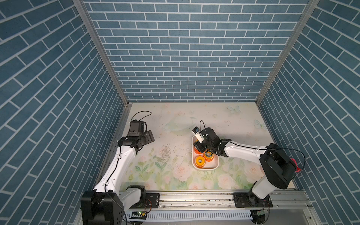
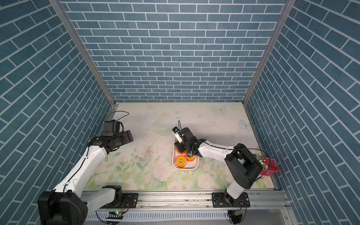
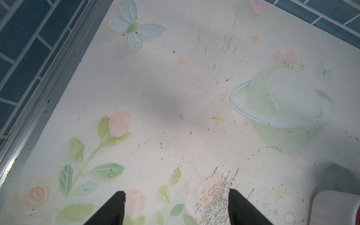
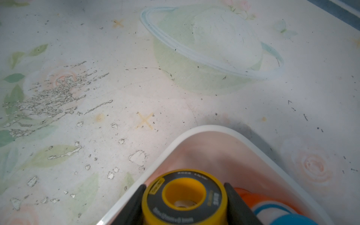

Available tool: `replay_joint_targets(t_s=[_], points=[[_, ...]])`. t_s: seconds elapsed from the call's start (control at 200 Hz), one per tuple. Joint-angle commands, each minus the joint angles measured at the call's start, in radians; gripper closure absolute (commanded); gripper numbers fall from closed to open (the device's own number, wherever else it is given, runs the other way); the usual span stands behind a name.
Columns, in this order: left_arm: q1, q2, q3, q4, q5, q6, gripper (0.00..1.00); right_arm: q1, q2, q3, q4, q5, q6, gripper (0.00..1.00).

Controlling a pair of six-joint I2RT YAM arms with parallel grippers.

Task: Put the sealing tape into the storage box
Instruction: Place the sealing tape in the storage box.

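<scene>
right gripper (image 4: 184, 186) here: my two matte black fingers (image 4: 134, 206) are pressed on opposite sides of a sealing tape spool (image 4: 184, 200), roughly half spread around it. it's a glossy round reel with a yellow rim, a yellow hub with a centre hole and a black printed face. i've got it at the far end of the storage box (image 4: 210, 127), a smooth white plastic tub with rounded corners and a thick rim. can't tell whether the spool touches the box floor.

just beside it, inside the box, an orange spool (image 4: 251, 196) and a blue one (image 4: 292, 220) poke into the wrist view. in a top view, a yellow-faced orange reel (image 1: 199, 161) lies flat toward the near end.

the box sits right of centre on the table (image 3: 175, 97), a matte sheet printed with pale roses and a ringed planet, scuffed and flaking.

my left gripper (image 3: 176, 193) is spread wide, nothing between its fingers, over the far left of the table, well apart from the box.
</scene>
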Motion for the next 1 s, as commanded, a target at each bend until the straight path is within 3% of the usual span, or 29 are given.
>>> replay_joint_targets(t_s=[0.0, 0.145, 0.345, 0.775, 0.995], points=[[0.004, 0.007, -0.013, 0.003, 0.002, 0.012, 0.14, -0.005, -0.013, 0.002, -0.028, 0.003, 0.017, 0.41], [0.003, 0.006, -0.014, 0.002, 0.000, 0.012, 0.14, -0.005, -0.041, -0.010, -0.031, 0.007, 0.017, 0.34], [0.004, 0.007, -0.014, 0.002, -0.001, 0.012, 0.14, -0.005, -0.089, -0.027, -0.032, 0.018, 0.021, 0.32], [0.004, 0.001, -0.015, 0.007, 0.009, 0.014, 0.14, -0.005, -0.167, -0.067, -0.012, 0.041, 0.036, 0.37], [0.004, -0.072, 0.037, 0.038, 0.139, 0.042, 0.10, -0.008, -0.345, -0.132, 0.047, 0.179, 0.052, 0.32]])
